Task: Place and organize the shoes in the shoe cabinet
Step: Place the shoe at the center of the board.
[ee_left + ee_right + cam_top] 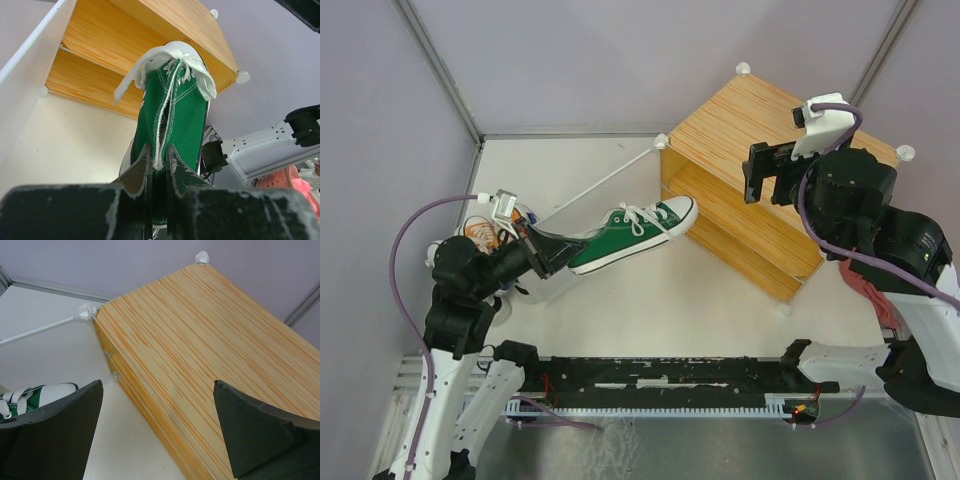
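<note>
My left gripper (pixel 552 252) is shut on the heel of a green sneaker (pixel 630 233) and holds it off the table, its white toe at the open front of the shoe cabinet (pixel 770 130). In the left wrist view the green sneaker (pixel 175 120) points at the cabinet's shelves (pixel 100 55), with my fingers (pixel 137 170) pinching its heel. An orange sneaker (pixel 480 232) lies behind the left arm. My right gripper (pixel 767 172) is open and empty above the cabinet's top (pixel 200 340). Other shoes are partly in view by the left arm.
The cabinet's pale door panel (pixel 595 185) stands open toward the left. A pink object (pixel 875 295) lies under the right arm. Grey walls close in the table at back and sides. A black rail (pixel 660 375) runs along the near edge.
</note>
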